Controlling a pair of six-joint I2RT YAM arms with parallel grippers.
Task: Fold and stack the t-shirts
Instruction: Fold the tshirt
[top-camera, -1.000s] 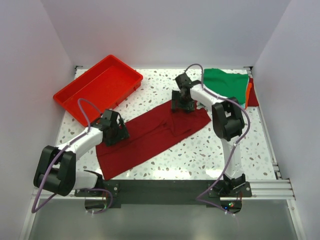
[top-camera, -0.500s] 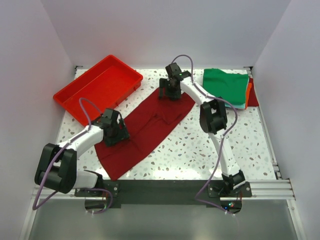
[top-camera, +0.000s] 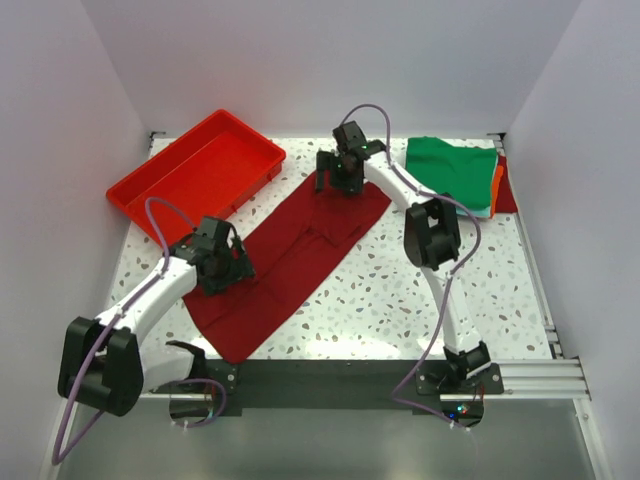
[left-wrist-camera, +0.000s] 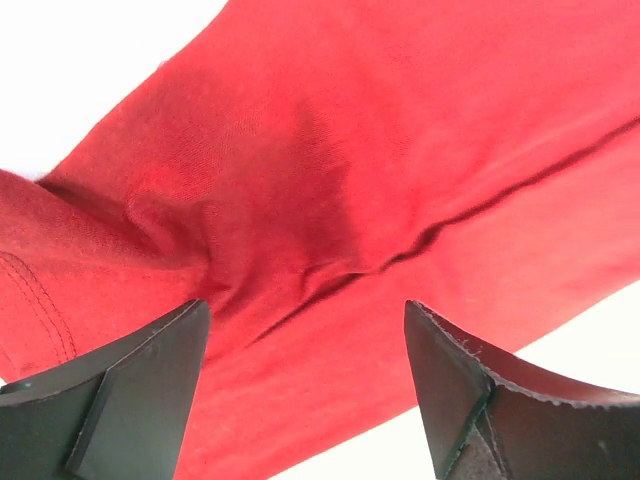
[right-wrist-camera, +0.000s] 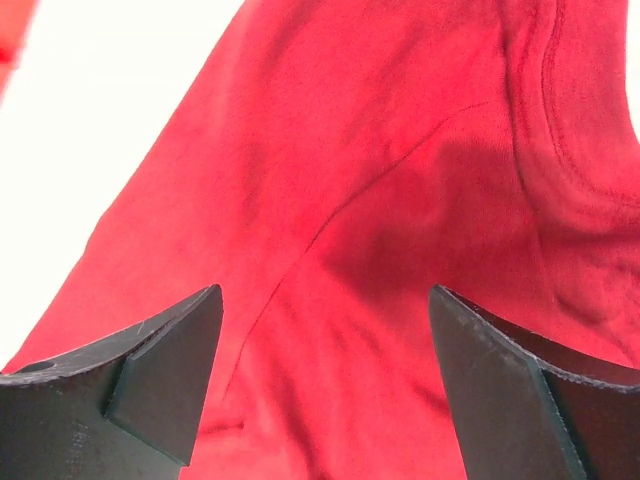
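Note:
A dark red t-shirt (top-camera: 295, 258) lies folded into a long strip, running diagonally from the near left to the far middle of the table. My left gripper (top-camera: 215, 262) hovers over its left edge, open, with only cloth (left-wrist-camera: 330, 200) below the jaws. My right gripper (top-camera: 340, 178) stands open above the strip's far end, and the cloth (right-wrist-camera: 400, 200) with its collar seam fills that wrist view. A folded green t-shirt (top-camera: 452, 172) lies at the far right on a pile with orange and red edges (top-camera: 500, 185).
A bright red plastic tray (top-camera: 195, 175) stands at the far left, close to the strip's far end. White walls close the table in on the left, back and right. The speckled table (top-camera: 420, 290) shows near the right arm.
The shirt's far end has been swung left and farther back, so the strip now lies steeper. The right gripper went with it, let go and opened wider. The left gripper shifted slightly.

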